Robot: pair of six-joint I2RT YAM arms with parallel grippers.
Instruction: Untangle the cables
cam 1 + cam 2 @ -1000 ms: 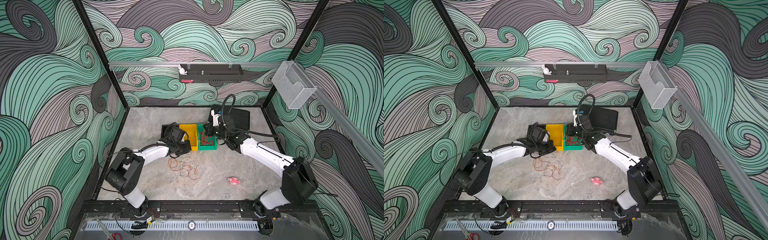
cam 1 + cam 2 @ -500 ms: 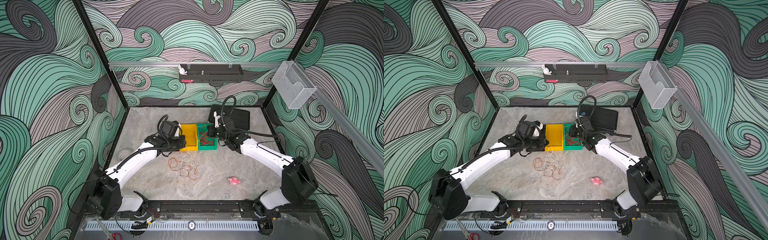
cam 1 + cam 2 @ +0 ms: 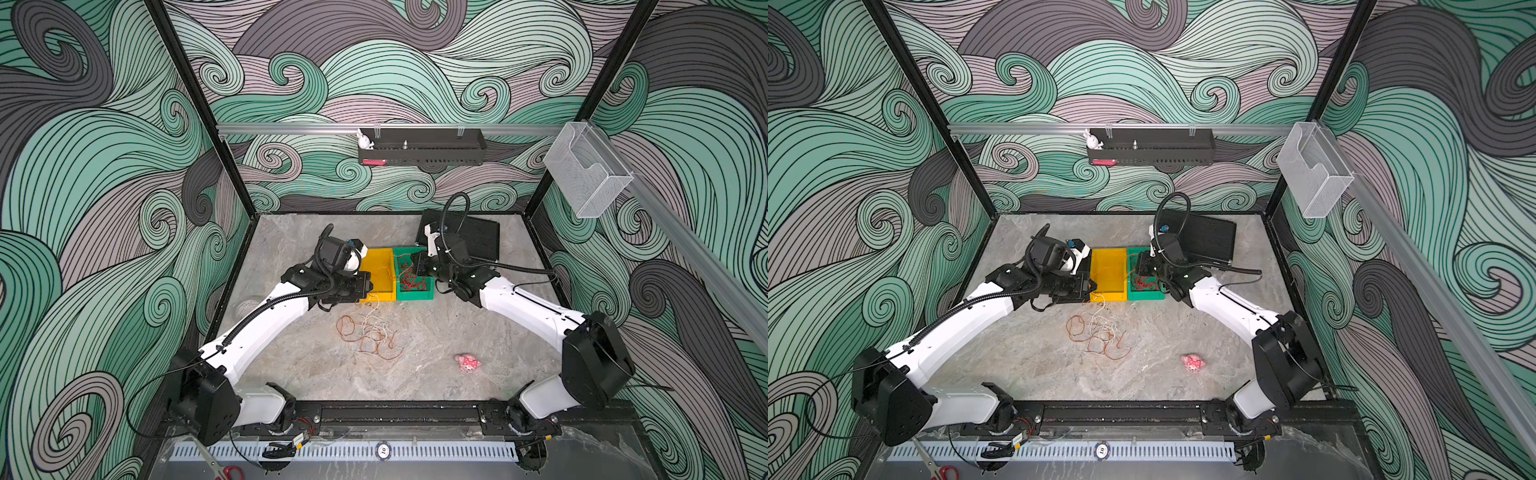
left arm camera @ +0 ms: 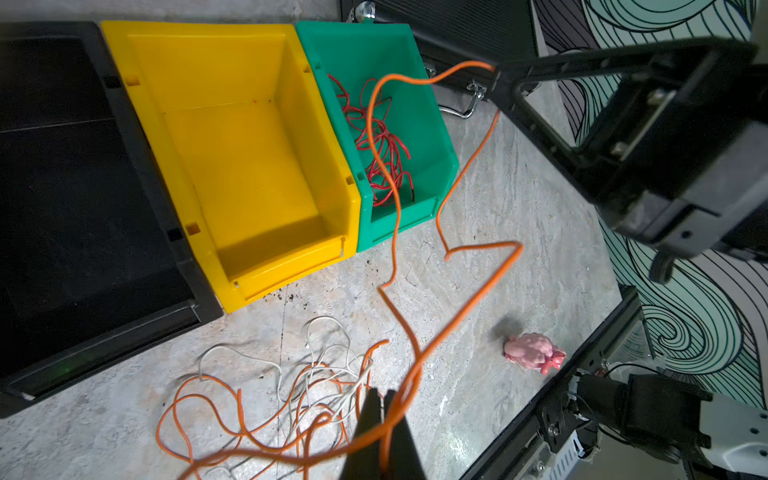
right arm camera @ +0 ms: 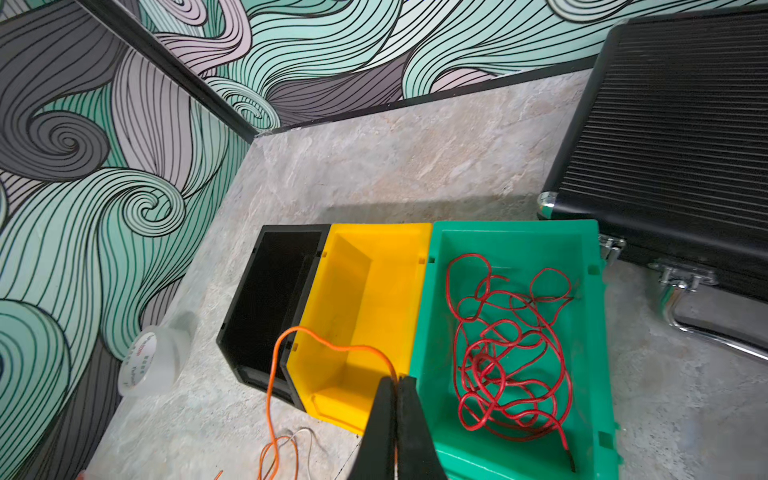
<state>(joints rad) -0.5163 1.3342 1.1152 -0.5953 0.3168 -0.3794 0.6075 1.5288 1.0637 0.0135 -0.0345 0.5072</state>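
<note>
in both top views we saw two white robot arms reaching inward over a grey stone-patterned table (image 3: 436,332), inside a booth lined with swirling green wallpaper. the left gripper (image 4: 380,397) was closed, its jaws pinching a thin orange cable (image 4: 484,286) right in front of the left wrist camera. from that pinch the cable looped through the air above the table and ran up to the right gripper (image 5: 397,380). its jaws were likewise pressed together on the strand, as the right wrist view showed. a further stretch of the same cable dropped from the right gripper towards the table. three open bins stood in a row, touching side by side: a black bin (image 5: 274,291), a yellow bin (image 5: 374,291) and a green bin (image 5: 515,226). the right gripper hung over the seam between the yellow and green ones. a heap of red cables (image 5: 498,353) lay coiled inside the green bin. on the table in front of the bins, between the two arms, lay a loose tangle of orange and white cables (image 3: 365,334). a small pink plush toy (image 3: 467,363) lay apart from it, nearer the right arm. a black ribbed case (image 5: 673,124) lay just behind the green bin. a roll of clear tape (image 5: 149,357) rested near the black bin, by the wall.
</note>
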